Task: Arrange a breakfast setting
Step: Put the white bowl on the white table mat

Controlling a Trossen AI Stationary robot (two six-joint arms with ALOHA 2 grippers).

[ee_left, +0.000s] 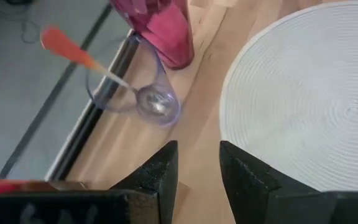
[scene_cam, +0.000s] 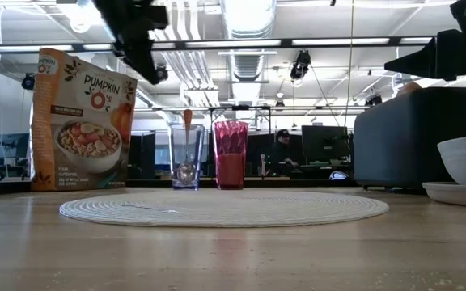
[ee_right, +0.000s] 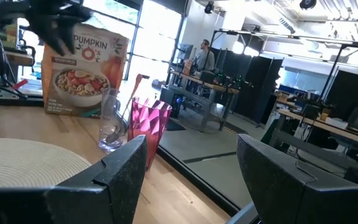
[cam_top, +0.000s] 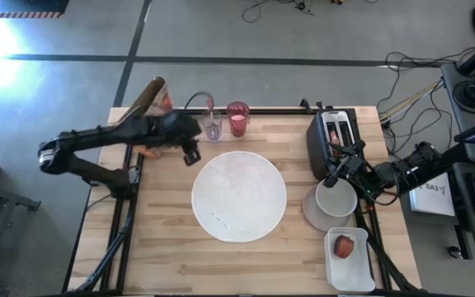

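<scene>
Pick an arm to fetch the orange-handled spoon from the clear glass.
Left, probably. The left gripper hovers open beside the clear glass holding the orange-handled spoon. The right gripper is across the table by the black toaster, above a small white bowl.

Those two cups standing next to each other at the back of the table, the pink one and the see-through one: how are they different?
The pink tumbler is deep pink, faceted and taller; the clear glass is colourless, smooth-walled and slightly shorter. The clear glass holds an orange-handled spoon, handle sticking out above the rim, while nothing sticks out of the pink tumbler. Both stand upright, side by side at the table's far edge, just beyond the round white placemat.
</scene>
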